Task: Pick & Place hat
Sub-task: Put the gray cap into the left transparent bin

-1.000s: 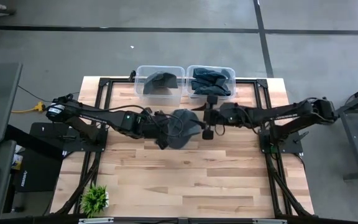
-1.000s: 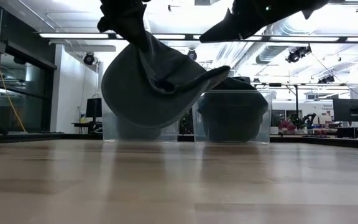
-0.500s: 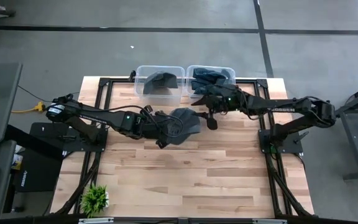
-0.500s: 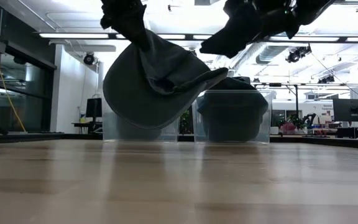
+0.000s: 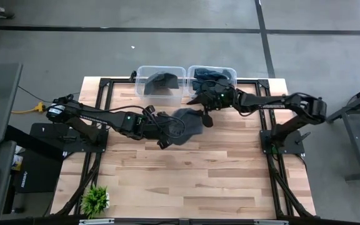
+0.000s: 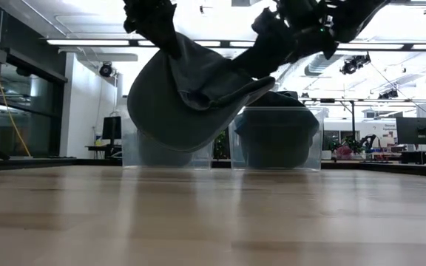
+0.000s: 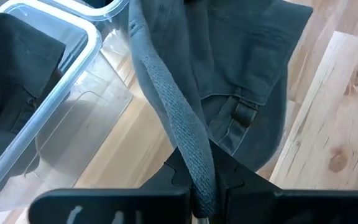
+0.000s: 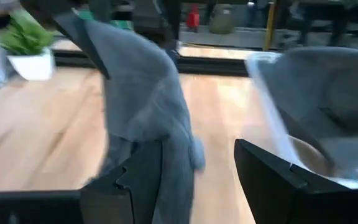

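- The left gripper (image 7: pixel 201 186) is pinching the grey hat (image 5: pixel 183 123) aloft, near the two clear bins (image 5: pixel 161 81).
- The right gripper (image 8: pixel 194 171), fingers apparently spread, is straddling the brim; it is needing a square, centred bite.

You see two bins at the counter's (image 5: pixel 230 181) top edge, left bin (image 5: pixel 161 82) beside right bin (image 5: pixel 212 80) (touching); a plant (image 5: pixel 95 200) sits lower left.

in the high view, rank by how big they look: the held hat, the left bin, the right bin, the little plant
1. Left bin and right bin: alike, no ranking between them.
2. Held hat, though it hangs above the table, nearer the camera, so this is unsure.
3. Plant, clearly smallest.
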### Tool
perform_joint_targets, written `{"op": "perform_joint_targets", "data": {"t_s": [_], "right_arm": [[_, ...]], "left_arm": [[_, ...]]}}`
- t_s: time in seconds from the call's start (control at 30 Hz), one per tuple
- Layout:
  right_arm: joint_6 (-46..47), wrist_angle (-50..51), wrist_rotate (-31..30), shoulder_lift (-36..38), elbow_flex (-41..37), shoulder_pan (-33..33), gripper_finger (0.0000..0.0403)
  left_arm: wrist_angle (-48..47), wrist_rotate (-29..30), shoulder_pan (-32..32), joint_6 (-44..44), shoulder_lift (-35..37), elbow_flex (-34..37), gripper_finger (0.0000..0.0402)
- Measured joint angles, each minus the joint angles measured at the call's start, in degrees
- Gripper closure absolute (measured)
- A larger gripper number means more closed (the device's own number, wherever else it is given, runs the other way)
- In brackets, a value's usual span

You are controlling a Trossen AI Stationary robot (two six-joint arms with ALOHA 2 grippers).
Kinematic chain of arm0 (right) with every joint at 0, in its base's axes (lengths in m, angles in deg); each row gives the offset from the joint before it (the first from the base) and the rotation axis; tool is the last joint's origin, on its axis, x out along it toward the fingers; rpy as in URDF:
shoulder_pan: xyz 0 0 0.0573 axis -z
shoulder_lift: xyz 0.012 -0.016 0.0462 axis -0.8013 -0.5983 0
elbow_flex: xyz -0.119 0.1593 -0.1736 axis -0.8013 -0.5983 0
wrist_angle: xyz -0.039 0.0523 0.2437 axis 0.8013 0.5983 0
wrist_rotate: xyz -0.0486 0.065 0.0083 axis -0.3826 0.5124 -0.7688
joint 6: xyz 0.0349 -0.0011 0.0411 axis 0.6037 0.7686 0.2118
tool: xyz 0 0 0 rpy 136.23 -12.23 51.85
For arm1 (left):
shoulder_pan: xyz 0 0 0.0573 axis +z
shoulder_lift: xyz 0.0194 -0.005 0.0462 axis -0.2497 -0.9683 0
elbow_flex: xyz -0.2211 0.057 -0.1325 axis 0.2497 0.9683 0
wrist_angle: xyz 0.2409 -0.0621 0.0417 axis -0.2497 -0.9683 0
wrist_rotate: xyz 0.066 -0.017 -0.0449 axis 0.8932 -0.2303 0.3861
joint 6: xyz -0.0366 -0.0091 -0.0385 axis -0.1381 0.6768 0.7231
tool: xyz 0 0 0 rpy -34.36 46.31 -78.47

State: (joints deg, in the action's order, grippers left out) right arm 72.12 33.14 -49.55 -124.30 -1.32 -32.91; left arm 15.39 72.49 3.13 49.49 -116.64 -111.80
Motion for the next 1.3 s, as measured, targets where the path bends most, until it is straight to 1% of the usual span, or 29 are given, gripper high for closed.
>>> {"op": "perform_joint_targets", "data": {"t_s": [0.13,0.3,0.43,0.5,0.57,0.63,0.73,0.77,0.8,1.03,1.1,1.2,1.3], "right_arm": [[0.8,0.1,3.8,-2.8,2.2,-1.0,0.0205],[0.5,0.6,4.3,-5.4,3.5,-2.2,0.0206],[0.1,0.6,5.0,-5.9,4.0,-2.1,0.0225],[-0.6,0.3,5.2,-5.8,4.0,-2.1,0.0245],[-0.7,0.3,5.5,-5.8,4.0,-2.1,0.0273],[-0.8,0.2,5.5,-5.8,4.0,-2.1,0.0307],[-1.2,0.2,5.5,-5.8,4.0,-2.1,0.0374],[-1.7,0.2,5.5,-5.8,4.0,-2.1,0.0387],[-2.1,0.2,5.5,-5.7,4.0,-2.1,0.0393],[-0.8,0.2,5.4,-5.7,4.0,-2.1,0.0398],[-0.9,0.2,5.4,-5.7,4.0,-2.1,0.0399],[-0.9,0.2,4.9,-5.7,4.0,-2.1,0.04],[-0.9,0.7,4.1,-5.7,4.0,-2.1,0.04]], "left_arm": [[0.8,0.0,0.1,-1.2,0.0,0.0,0.0396],[1.3,1.6,0.1,-2.3,0.0,0.0,0.0396],[1.3,1.6,0.1,-2.6,0.0,0.0,0.0396],[1.3,1.6,0.1,-2.7,0.0,0.0,0.0396],[1.3,1.6,0.1,-2.7,0.0,0.0,0.0396],[1.3,1.6,0.1,-2.6,0.0,0.0,0.0396],[1.4,1.4,0.1,-2.1,0.0,0.0,0.0396],[1.4,1.4,0.1,-2.1,0.0,0.0,0.0395],[1.5,1.4,0.1,-2.1,0.0,0.0,0.0393],[1.5,-0.1,0.1,-2.1,0.0,0.0,0.0375],[1.4,-0.1,0.1,-3.4,0.0,0.0,0.0368],[1.4,-0.1,0.1,-5.5,0.0,0.0,0.0342],[1.4,-0.1,0.1,-6.4,0.0,0.0,0.03]]}}
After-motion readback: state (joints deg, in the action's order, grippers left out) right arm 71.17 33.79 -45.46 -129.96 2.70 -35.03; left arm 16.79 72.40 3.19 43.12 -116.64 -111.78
